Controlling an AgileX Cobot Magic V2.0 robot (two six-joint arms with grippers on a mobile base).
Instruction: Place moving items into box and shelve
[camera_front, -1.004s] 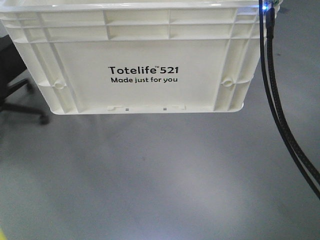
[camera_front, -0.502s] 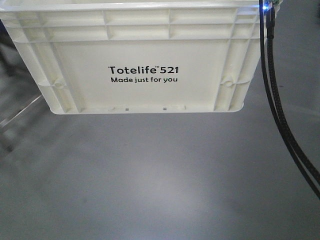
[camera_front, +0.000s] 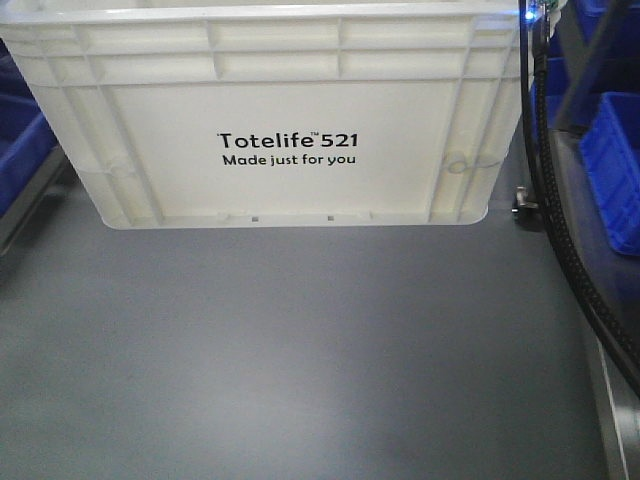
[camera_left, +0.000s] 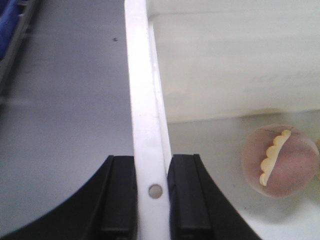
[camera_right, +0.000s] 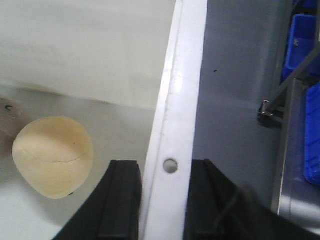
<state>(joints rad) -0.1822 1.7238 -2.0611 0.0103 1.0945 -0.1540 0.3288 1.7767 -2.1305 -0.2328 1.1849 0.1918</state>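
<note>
The white box (camera_front: 290, 110) with black "Totelife 521" print hangs above the grey floor, filling the top of the front view. My left gripper (camera_left: 152, 192) is shut on the box's left rim (camera_left: 145, 125), one black finger on each side. My right gripper (camera_right: 165, 195) is shut on the right rim (camera_right: 177, 125) in the same way. Inside the box lie two moving items: a pinkish-beige round piece (camera_left: 280, 161) with a yellow scalloped seam, and a tan-yellow round piece (camera_right: 52, 156). The edge of the pinkish piece (camera_right: 10, 125) shows beside the yellow one.
Blue plastic bins (camera_front: 612, 165) on a grey metal rack stand to the right, and more blue bins (camera_front: 22, 140) on a rack to the left. Black braided cables (camera_front: 560, 220) hang down on the right. Grey floor (camera_front: 300, 350) lies below the box.
The box keeps its place in view while the surroundings shift: a black chair base on the left is gone, and racks of blue bins have come into view on both sides.
</note>
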